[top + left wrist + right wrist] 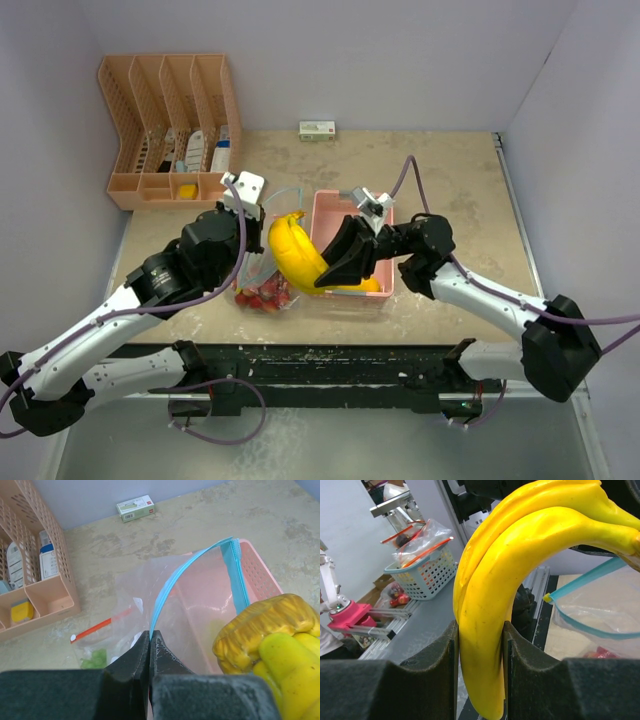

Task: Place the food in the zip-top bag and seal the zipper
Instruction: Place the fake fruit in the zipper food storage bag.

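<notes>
My right gripper (322, 278) is shut on a bunch of yellow bananas (295, 252) and holds it above the table between the pink basket (333, 206) and the clear zip-top bag (262, 270). In the right wrist view the bananas (490, 595) fill the gap between my fingers (445, 670). My left gripper (150, 636) is shut on the bag's blue zipper rim (172, 582) and holds the mouth up. Red strawberries (262, 296) and a green piece (95, 658) lie inside the bag. A yellow-orange piece (372, 284) lies in the basket.
A peach slotted organiser (170, 125) with small items stands at the back left. A small green and white box (317, 129) lies by the back wall. The table's dark front rail (330, 355) runs below the bag and basket.
</notes>
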Controlling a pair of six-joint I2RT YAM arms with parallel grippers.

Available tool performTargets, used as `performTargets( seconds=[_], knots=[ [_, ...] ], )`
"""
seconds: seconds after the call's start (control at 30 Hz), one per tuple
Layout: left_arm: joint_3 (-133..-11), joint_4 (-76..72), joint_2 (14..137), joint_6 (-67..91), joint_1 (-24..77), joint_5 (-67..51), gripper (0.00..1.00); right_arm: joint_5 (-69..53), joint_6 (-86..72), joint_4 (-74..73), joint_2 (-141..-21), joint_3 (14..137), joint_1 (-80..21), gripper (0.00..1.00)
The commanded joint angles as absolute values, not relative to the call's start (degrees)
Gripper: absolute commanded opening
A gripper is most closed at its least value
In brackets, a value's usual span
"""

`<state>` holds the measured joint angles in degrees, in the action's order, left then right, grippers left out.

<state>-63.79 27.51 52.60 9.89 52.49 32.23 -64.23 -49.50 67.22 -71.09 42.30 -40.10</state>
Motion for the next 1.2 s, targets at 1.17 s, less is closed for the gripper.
performTargets(
  seconds=[1.17],
  knots=[
    [-61.5, 21.5, 48.6, 12.7, 52.2, 24.9, 0.0, -28.3, -44.4, 3.2, -82.9, 69.4, -39.5, 0.0]
  ],
)
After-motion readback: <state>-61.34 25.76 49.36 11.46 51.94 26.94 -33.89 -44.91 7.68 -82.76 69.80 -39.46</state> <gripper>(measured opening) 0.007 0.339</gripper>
